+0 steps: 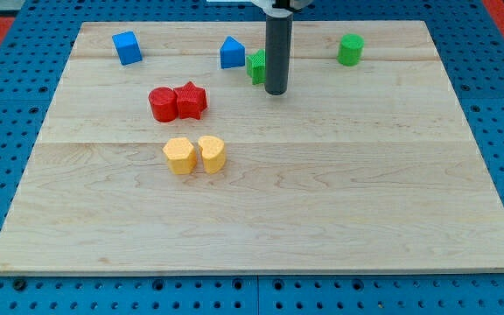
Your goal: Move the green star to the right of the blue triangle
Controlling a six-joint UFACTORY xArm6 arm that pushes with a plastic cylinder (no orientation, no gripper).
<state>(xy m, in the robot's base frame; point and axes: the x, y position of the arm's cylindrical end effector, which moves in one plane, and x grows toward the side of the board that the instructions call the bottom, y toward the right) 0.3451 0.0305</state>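
Note:
The green star lies near the board's top centre, partly hidden behind my rod. The blue triangle stands just to its left, almost touching it. My tip rests on the board directly right of and slightly below the green star, close against it.
A blue cube sits at the top left. A green cylinder sits at the top right. A red cylinder and red star touch left of centre. A yellow hexagon and yellow heart lie below them.

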